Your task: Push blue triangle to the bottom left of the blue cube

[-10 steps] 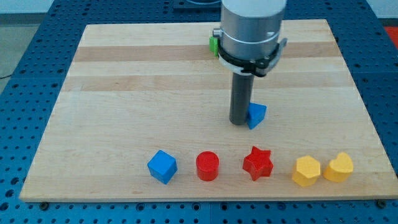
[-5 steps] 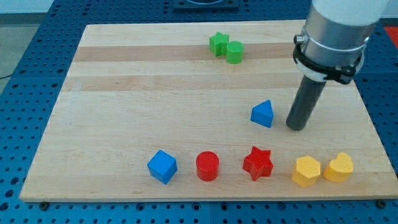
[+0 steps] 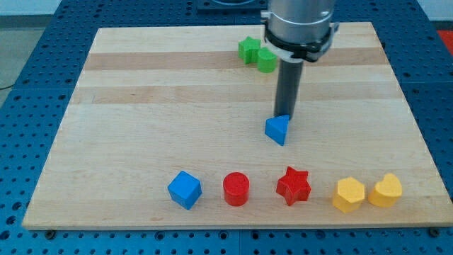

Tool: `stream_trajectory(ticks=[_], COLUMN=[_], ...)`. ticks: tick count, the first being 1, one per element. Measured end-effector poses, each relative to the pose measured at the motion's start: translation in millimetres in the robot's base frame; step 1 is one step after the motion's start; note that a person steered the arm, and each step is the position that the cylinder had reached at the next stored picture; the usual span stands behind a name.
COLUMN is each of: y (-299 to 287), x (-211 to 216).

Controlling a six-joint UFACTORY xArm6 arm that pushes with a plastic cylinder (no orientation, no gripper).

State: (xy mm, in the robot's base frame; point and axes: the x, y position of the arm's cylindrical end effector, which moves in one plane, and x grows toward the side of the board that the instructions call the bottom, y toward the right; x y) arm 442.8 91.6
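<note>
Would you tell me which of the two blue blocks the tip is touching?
The blue triangle, mid-board: my tip sits against its top edge. The blue cube lies far off, bottom left.

Bright, even overhead light, soft short shadows, sharp focus throughout.

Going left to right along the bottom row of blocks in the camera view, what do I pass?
blue cube → red cylinder → red star → yellow hexagon block → yellow block, shape unclear.
</note>
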Motion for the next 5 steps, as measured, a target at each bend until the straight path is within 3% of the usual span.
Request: stream_trajectory(ticks=[1,2,3,5], y=[35,62,52,-45], x=[-2,22,42,38])
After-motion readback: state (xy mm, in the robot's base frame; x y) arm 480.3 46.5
